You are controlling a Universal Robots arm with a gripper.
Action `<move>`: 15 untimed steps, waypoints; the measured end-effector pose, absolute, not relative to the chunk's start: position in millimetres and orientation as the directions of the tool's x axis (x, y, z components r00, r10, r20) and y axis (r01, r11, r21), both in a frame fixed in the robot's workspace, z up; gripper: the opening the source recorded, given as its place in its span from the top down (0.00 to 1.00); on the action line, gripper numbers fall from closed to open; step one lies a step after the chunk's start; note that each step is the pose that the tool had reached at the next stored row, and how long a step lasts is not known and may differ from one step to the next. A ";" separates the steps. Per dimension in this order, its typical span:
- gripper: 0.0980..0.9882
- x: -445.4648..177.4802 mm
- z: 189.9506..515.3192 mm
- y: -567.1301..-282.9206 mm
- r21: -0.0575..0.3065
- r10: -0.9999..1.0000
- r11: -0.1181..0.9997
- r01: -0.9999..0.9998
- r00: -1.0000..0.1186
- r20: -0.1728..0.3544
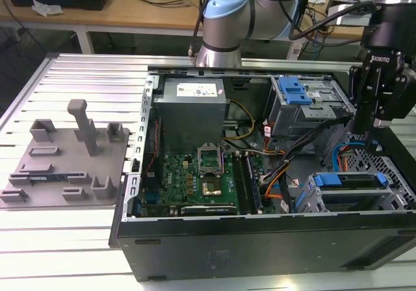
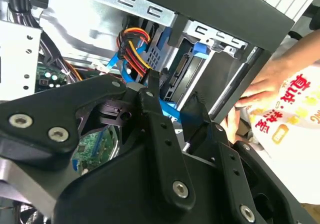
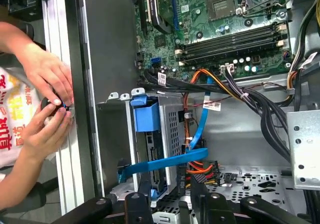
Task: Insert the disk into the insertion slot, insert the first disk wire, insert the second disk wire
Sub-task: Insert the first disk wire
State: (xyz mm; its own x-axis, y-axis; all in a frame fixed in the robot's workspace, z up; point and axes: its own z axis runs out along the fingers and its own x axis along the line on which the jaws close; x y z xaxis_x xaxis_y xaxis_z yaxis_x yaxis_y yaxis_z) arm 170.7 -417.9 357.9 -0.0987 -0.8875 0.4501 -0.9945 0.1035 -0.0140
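Disk [image 1: 354, 190]: seated in the insertion slot [image 1: 312, 197], at the near corner of the open computer case [image 1: 260, 239] on the exterior view's right. Its bright blue carrier shows along the upper edge. In the first wrist view its connector end [image 3: 152, 154] faces out of the perforated grey cage [image 3: 172, 129].

Blue data cable [image 3: 165, 162]: flat ribbon lying across the disk's open end, then turning toward the motherboard [image 3: 225, 29]. Whether its plug is seated cannot be told.

Gripper [image 1: 367, 132]: hangs over the case just above the slot. The black fingers stand somewhat apart in both wrist views [image 2: 174, 96] [image 3: 170, 199]. The blue cable crosses the gap between them; contact with the pads cannot be told.

Taller cage [image 1: 299, 106]: blue latch, behind the slot.

Power-supply box [image 1: 192, 106]: grey, at the case's far side.

Person's hands [image 3: 50, 79]: outside the case wall, fingertips together on a small dark item.

Grey fixture plate [image 1: 65, 161]: on the slatted desk [image 1: 65, 239], beside the case on the exterior view's left.
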 end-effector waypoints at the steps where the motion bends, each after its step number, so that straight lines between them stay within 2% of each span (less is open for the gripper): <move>1: 0.61 170.4 357.5 -417.8 -0.014 -0.887 0.104 -0.995 -0.099 0.450; 8: 0.61 168.1 350.8 -414.0 -0.054 -0.884 0.120 -0.991 -0.131 0.449; 15: 0.61 166.3 348.0 -413.2 -0.057 -0.877 0.133 -0.990 -0.144 0.458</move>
